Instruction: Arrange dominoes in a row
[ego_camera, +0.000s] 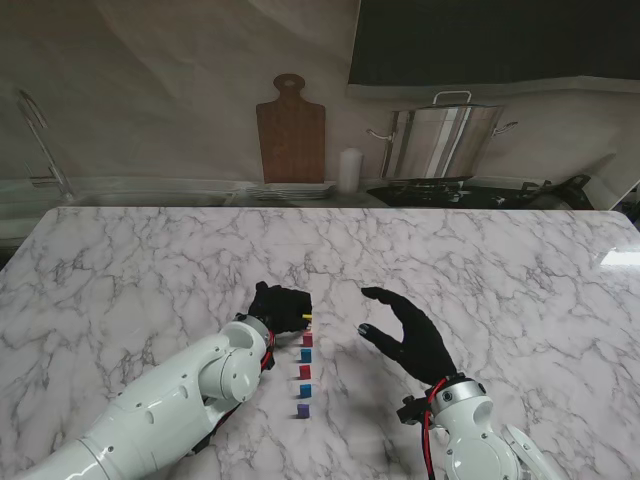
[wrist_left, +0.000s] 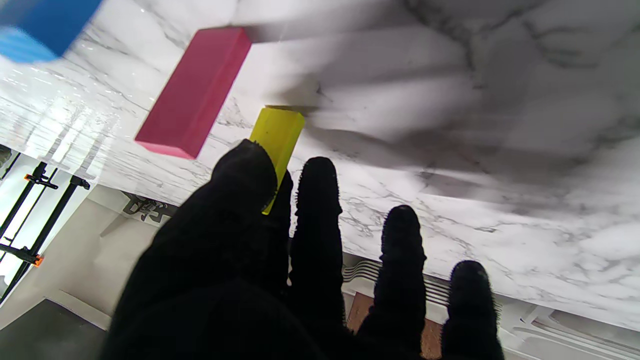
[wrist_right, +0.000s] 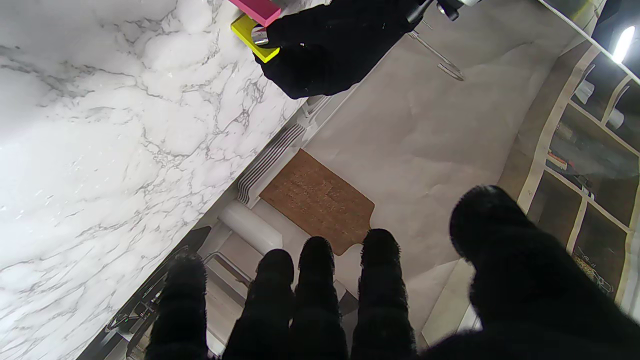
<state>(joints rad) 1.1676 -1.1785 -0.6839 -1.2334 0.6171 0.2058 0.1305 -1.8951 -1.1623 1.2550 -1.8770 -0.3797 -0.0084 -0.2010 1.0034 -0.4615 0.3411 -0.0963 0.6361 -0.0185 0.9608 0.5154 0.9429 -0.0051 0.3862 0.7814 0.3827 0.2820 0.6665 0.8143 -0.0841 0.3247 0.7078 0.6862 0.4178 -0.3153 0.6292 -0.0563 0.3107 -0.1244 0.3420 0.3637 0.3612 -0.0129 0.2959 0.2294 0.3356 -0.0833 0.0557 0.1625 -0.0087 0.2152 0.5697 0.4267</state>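
Six dominoes (ego_camera: 305, 371) stand in a row on the counter (ego_camera: 500, 270); left hand (ego_camera: 281, 306) pinches the yellow domino (wrist_left: 278, 136) at the far end, right hand (ego_camera: 408, 333) spread empty.

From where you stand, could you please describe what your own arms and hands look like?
Both arms are glossy white, rounded shells. Each five-finger hand, left hand and right hand, wears a fuzzy black glove. Red cables show at the right wrist, and more at the left wrist.

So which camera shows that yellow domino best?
The left wrist view: the yellow domino is large and sharp between the left hand's fingertips. The right wrist view shows it partly covered; from the stand it is a speck.
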